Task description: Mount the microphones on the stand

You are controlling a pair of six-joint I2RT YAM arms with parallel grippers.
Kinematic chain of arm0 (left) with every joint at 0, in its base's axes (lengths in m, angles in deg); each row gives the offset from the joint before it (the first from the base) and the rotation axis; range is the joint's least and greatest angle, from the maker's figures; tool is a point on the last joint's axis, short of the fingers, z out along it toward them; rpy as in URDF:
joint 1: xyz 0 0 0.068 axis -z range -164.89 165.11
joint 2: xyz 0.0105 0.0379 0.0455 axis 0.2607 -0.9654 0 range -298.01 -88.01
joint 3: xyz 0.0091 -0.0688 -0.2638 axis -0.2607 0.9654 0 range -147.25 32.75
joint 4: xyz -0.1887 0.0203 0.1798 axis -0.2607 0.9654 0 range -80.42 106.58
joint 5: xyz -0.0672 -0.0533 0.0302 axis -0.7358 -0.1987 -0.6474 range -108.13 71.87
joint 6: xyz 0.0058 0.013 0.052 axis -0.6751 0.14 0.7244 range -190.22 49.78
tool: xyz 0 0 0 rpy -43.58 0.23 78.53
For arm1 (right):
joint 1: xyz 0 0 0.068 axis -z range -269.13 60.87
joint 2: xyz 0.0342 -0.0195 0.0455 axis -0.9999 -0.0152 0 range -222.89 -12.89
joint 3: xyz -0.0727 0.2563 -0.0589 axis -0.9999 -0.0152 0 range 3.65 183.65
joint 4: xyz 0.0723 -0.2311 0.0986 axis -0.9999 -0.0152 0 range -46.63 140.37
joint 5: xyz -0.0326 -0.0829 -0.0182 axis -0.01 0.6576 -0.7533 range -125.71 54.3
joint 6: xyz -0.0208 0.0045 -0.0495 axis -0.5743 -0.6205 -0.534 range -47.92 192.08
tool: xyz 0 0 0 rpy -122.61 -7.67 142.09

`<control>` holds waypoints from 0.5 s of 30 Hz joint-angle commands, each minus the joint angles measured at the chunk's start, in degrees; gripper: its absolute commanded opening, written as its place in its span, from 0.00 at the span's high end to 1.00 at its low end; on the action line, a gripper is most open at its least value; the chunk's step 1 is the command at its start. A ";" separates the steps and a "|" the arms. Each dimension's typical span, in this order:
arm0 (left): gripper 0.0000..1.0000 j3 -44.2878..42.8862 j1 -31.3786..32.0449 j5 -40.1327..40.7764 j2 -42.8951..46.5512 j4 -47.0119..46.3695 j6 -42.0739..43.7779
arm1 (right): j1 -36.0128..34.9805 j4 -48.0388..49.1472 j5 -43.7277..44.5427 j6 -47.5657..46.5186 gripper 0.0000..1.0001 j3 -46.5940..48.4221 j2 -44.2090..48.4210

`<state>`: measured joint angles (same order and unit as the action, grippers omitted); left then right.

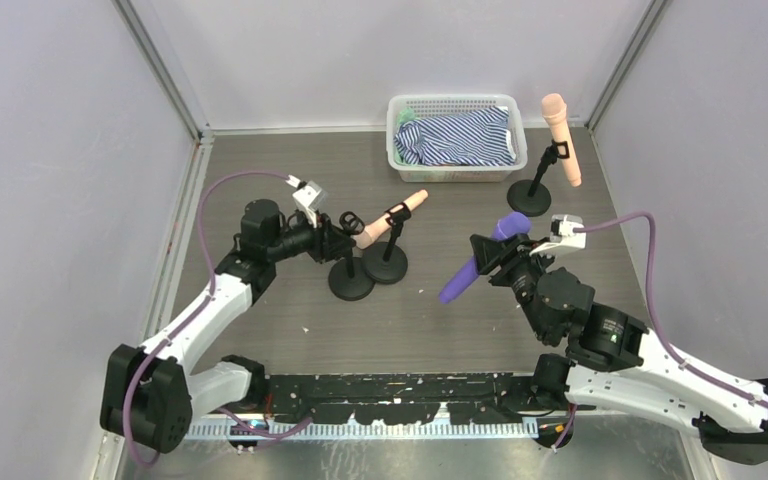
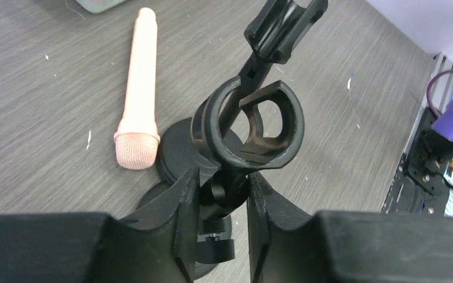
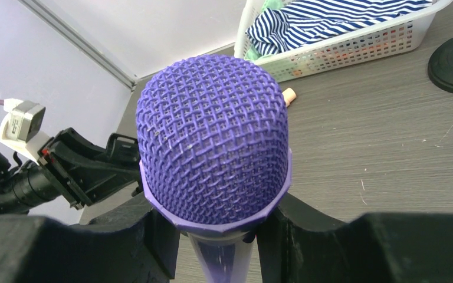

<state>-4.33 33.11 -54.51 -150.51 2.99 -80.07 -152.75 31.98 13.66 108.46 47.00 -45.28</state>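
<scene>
A purple microphone [image 1: 475, 265] hangs tilted above the table, handle pointing down-left. My right gripper [image 1: 500, 250] is shut on it just under its mesh head [image 3: 212, 135]. Two black stands [image 1: 351, 280] [image 1: 386, 265] stand close together left of centre. My left gripper [image 2: 218, 191] is shut on the nearer stand's neck, just below its empty ring clip [image 2: 253, 127]. A peach-pink microphone [image 2: 137, 88] appears to lie on the table beside their bases, head towards them. Another peach-pink microphone [image 1: 561, 138] sits in the clip of a third stand [image 1: 530, 198] at the back right.
A white basket [image 1: 457, 172] holding a striped cloth stands at the back centre, next to the third stand. Walls close in the table on the left, right and back. The farther of the two near stands shows its clip [image 2: 283, 23] with nothing in it.
</scene>
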 commanded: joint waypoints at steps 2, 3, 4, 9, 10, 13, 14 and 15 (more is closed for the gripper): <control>0.85 -3.77 -0.33 -7.22 -1.96 -1.59 0.97 | 0.08 1.43 -0.73 0.93 0.99 2.77 -0.99; 0.87 -3.86 -0.33 -7.37 -1.74 -1.58 0.50 | 0.07 1.36 -0.82 0.97 0.99 2.68 -0.97; 0.90 -3.95 -0.33 -7.40 -1.31 -1.46 0.08 | 0.08 1.28 -0.83 0.92 0.99 2.70 -0.88; 0.99 -3.70 0.72 -2.60 3.35 1.10 -2.01 | 0.08 0.30 -0.98 1.15 0.99 2.42 -0.11; 0.99 -3.78 1.51 -0.15 4.60 3.24 -1.90 | 0.09 0.01 -0.94 1.12 0.99 2.37 0.04; 0.99 -3.30 3.68 9.44 8.96 6.31 -1.84 | 0.11 -0.35 -0.85 1.02 0.99 2.04 0.49; 1.00 -2.80 5.25 13.17 11.01 8.28 -1.89 | 0.13 -0.37 -0.86 1.05 0.99 1.93 0.54; 1.00 -2.23 6.59 16.87 11.94 9.20 -1.97 | 0.14 -0.40 -0.84 0.99 0.99 1.75 0.56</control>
<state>-6.34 35.91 -49.24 -144.96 8.78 -79.04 -152.72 30.93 12.61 108.85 47.24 -45.67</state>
